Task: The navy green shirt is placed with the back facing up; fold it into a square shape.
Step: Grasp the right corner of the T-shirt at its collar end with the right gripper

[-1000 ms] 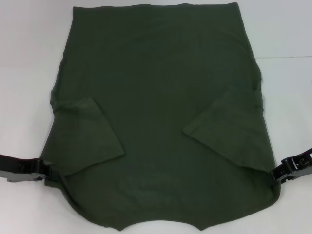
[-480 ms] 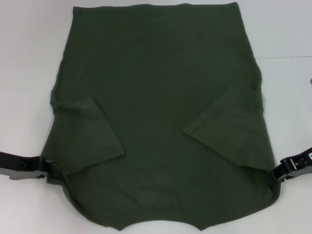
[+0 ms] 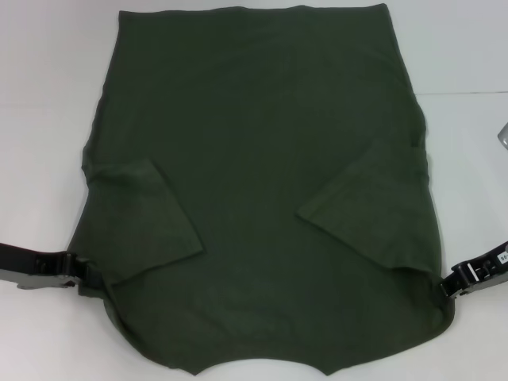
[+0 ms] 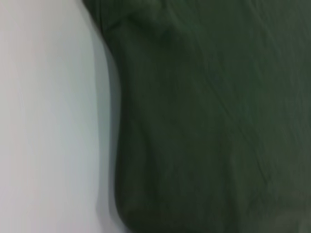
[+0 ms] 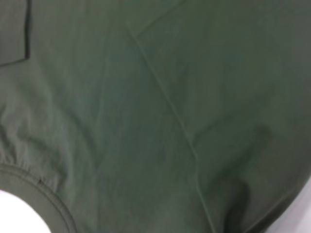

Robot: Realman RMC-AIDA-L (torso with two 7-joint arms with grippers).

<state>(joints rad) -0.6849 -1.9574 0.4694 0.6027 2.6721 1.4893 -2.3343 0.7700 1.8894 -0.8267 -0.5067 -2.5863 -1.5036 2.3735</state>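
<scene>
A dark olive-green short-sleeved cloth shirt (image 3: 262,190) lies flat on the white counter (image 3: 48,119), both sleeves folded inward; the left gripper (image 3: 79,274) and right gripper (image 3: 451,287) meet its near side edges; whether their fingers pinch cloth cannot be told.

I seem to be at a plain test bench, more lab than home. My only landmark is the smooth, white, matte tabletop (image 3: 48,119), bare around the dark olive-green cotton T-shirt (image 3: 262,159) spread flat upon it. At the right edge of my view sits a small grey object (image 3: 502,135), too cropped to identify.
</scene>
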